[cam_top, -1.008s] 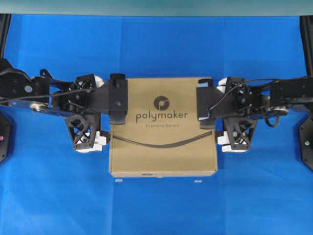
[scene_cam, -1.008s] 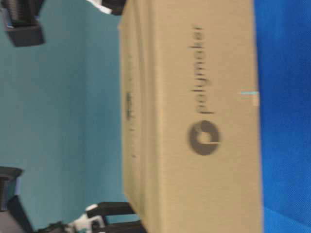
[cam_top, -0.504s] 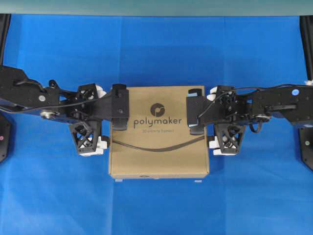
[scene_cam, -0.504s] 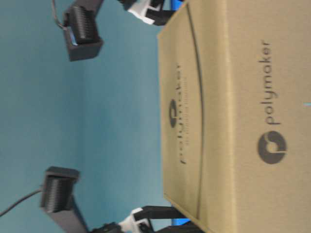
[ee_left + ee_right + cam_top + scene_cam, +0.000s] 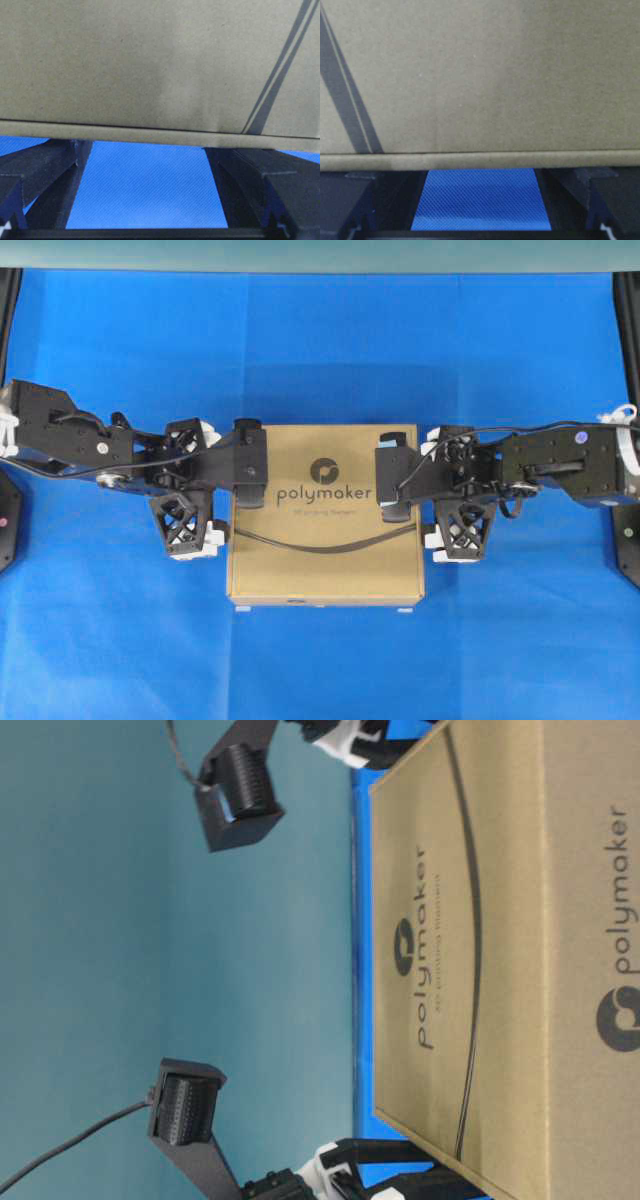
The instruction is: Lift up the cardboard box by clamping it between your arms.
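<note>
Right up close, my left claw (image 5: 150,147) is spread wide. Its two dark fingers (image 5: 45,170) stand well apart at either side of the wrist view, and nothing sits between them but the blue table (image 5: 150,195). The cardboard box (image 5: 150,60) fills everything above, its lower edge running straight across my fingertips, so I press against its side wall rather than pinching it. My right claw (image 5: 477,175) mirrors this: it is splayed, grips nothing, and meets the opposite wall at the fingertips.

From overhead, the box sits squarely between my two arms in the middle of the table, logo up, with a claw against each side.

What has changed is its apparent size. A second ago it looked bigger from above and my arms reached across it higher. Now it has shrunk and my arms have drawn in. At table level, its side face has slid down past the edge of the frame and its printed top has come into sight. I read that as the box coming back down after a lift. I cannot tell whether its underside touches the table yet, so I judge that the squeeze should hold until it does.
</note>
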`<act>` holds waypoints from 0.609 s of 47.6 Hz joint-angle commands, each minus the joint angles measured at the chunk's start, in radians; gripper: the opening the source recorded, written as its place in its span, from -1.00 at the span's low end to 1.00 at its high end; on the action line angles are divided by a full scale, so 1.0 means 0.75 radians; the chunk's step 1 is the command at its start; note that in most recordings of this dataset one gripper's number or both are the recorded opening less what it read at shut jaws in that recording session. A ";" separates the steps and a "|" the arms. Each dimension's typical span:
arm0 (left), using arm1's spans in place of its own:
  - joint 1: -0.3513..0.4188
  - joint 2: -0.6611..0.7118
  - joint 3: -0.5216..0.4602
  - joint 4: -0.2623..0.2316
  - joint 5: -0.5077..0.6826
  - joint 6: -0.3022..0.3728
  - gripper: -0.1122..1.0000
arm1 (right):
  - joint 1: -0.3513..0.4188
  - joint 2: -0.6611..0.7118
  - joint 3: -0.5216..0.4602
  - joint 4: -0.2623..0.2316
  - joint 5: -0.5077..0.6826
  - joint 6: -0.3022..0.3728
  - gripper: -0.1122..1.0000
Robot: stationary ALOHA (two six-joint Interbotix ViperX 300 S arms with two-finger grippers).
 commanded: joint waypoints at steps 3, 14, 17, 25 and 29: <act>0.022 0.012 -0.020 -0.004 -0.035 -0.012 0.74 | 0.027 -0.010 0.002 0.004 -0.055 -0.004 0.99; 0.041 0.016 -0.020 -0.004 -0.043 -0.012 0.74 | 0.025 -0.008 0.010 0.004 -0.063 -0.004 0.99; 0.041 0.016 -0.016 -0.004 -0.041 -0.014 0.74 | 0.025 -0.008 0.010 0.006 -0.063 0.002 0.99; 0.041 0.008 0.012 -0.004 -0.041 0.006 0.74 | 0.025 -0.025 0.029 0.004 -0.063 0.008 0.99; 0.043 -0.010 0.033 -0.004 -0.043 0.004 0.74 | 0.025 -0.035 0.039 0.006 -0.063 0.008 0.99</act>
